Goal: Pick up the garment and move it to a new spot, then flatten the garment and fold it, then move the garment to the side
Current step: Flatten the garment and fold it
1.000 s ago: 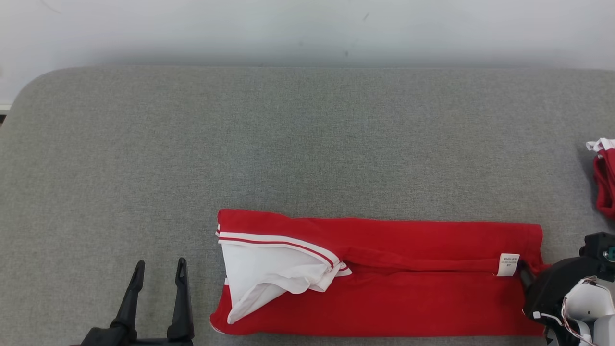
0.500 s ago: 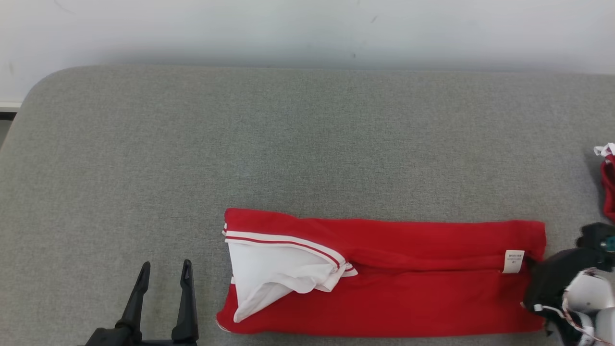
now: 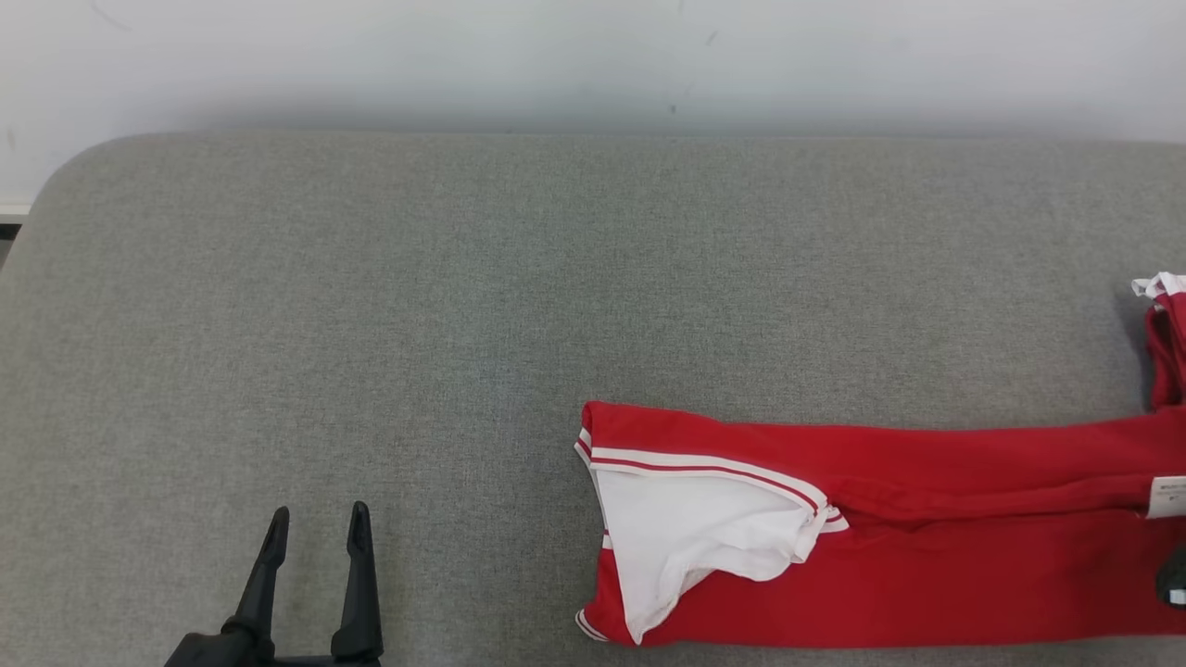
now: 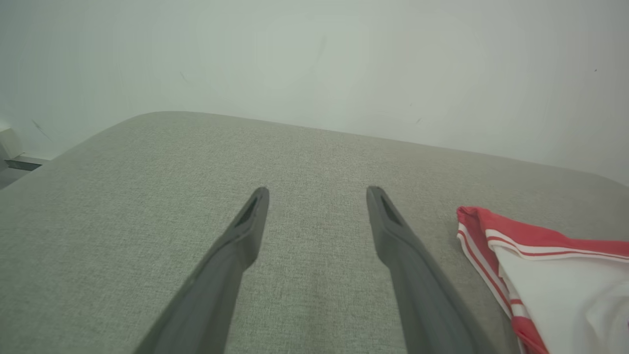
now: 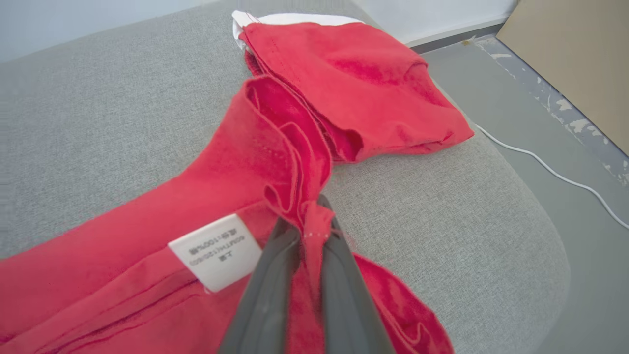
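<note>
Head view, lower left: the robot's left hand (image 3: 319,512) hovers over the grey fabric-covered desk (image 3: 371,306), its two dark fingers spread wide and holding nothing, well apart from the work. Toward the right lies the red cloth garment with a white panel and striped trim (image 3: 880,528), folded into a long flat band whose far end runs off the picture's right edge. In the right wrist view, the right hand (image 5: 310,219) is clamped nearly shut on a bunched pinch of that end's red hem, just beside a white care label (image 5: 216,250). Beyond it, a second folded red garment (image 5: 363,83) sits near the desk's right corner, touching or almost touching the held end. With the folding not yet done, the step in hand looks like the lift of the held end for another fold. The next move calls for a steady carry back leftward so the end folds over the band, then a release near the white panel.
</note>
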Robot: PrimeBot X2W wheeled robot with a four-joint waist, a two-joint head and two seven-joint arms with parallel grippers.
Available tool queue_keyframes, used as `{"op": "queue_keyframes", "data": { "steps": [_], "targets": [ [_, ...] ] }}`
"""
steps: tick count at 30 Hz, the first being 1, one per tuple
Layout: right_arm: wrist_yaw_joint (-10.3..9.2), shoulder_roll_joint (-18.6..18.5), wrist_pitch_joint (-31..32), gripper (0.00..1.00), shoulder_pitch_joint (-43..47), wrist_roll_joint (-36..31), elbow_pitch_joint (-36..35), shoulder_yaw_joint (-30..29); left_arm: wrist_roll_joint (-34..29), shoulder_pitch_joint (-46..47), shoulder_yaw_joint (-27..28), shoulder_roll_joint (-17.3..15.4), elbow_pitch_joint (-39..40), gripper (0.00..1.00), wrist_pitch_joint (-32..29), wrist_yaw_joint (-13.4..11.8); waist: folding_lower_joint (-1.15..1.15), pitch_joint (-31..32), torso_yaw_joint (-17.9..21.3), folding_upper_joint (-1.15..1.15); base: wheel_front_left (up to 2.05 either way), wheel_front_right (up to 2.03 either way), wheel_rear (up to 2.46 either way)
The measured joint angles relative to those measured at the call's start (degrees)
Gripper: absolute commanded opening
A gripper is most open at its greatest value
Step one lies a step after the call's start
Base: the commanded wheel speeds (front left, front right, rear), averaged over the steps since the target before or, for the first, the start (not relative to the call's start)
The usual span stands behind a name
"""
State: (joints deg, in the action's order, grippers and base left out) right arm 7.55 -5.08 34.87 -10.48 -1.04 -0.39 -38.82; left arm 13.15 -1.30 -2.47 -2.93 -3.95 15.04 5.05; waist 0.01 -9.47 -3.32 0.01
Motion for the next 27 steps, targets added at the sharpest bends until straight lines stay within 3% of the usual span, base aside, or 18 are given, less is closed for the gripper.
{"op": "queue_keyframes", "data": {
  "steps": [6, 13, 20, 27],
  "targets": [
    [0.0, 1.3, 1.5, 0.0, 2.7, 1.3, -4.8, 7.1, 0.0, 0.0, -0.3, 0.0, -0.4, 1.0, 0.0, 0.0, -0.01, 1.0, 0.0, 0.0, 0.0, 0.0, 0.0],
    [0.0, 2.1, 1.2, 0.0, 5.9, 4.9, -7.5, 21.2, 0.0, -0.1, 0.2, 0.0, -0.7, 1.0, 0.0, 0.0, -0.01, 1.9, -0.2, 0.0, 0.0, 0.0, 0.0],
    [0.0, 2.1, -2.3, 0.0, 5.6, 11.7, -3.1, 35.3, 0.1, -0.2, 0.0, 0.0, -0.8, 1.0, 0.0, 0.1, -0.01, 2.1, -0.3, 0.0, 0.0, 0.0, 0.0],
    [0.0, 2.1, -6.5, 0.0, 1.7, 15.6, 2.2, 43.4, 0.3, -0.2, -0.4, 0.0, -0.8, 1.0, 0.0, 0.1, -0.01, 1.9, -0.8, 0.0, 0.0, 0.0, 0.0]
  ]
}}
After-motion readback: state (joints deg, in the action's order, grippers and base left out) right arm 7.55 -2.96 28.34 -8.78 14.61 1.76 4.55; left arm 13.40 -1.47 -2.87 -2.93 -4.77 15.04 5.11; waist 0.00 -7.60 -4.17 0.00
